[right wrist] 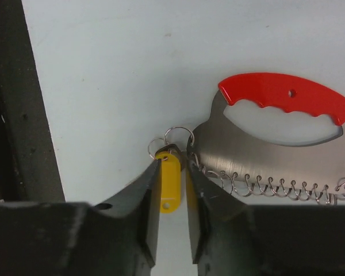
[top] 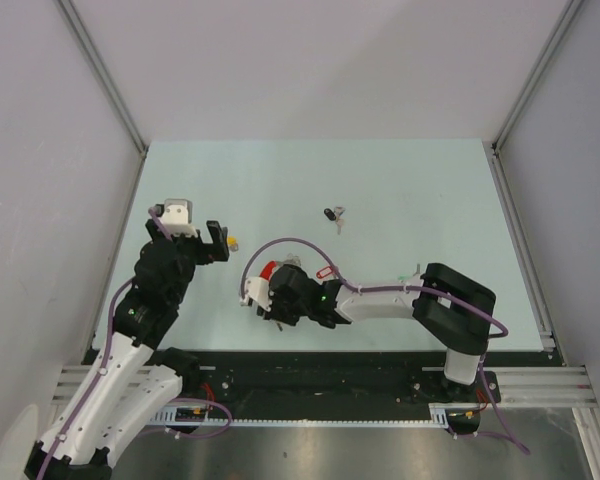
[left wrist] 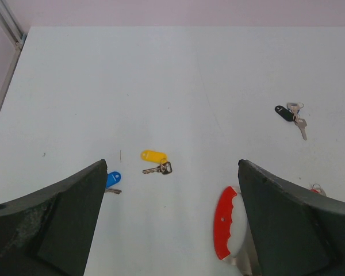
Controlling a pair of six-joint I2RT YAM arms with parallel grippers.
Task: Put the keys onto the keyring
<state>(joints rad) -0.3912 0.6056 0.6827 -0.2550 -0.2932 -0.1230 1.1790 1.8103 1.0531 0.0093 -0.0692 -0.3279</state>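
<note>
The keyring (right wrist: 284, 95) has a thick red band, a silver plate and a scalloped wire chain (right wrist: 264, 185). It lies on the table, and shows in the top view (top: 268, 270) and left wrist view (left wrist: 224, 221). My right gripper (right wrist: 173, 161) is beside it, opening slightly around a yellow-tagged key (right wrist: 169, 181) whose small rings (right wrist: 172, 138) stick out past the fingertips, next to the chain's end. My left gripper (left wrist: 172, 172) is open and empty above the table (top: 218, 242). A second yellow-tagged key (left wrist: 155, 158), a blue-tagged key (left wrist: 112, 179) and a black-tagged key (left wrist: 287, 112) lie loose.
A red tag (top: 325, 272) lies by the right wrist, partly hidden in the left wrist view (left wrist: 316, 188). The pale table (top: 400, 180) is walled by white panels at the back and sides. The black base rail (top: 310, 375) runs along the near edge.
</note>
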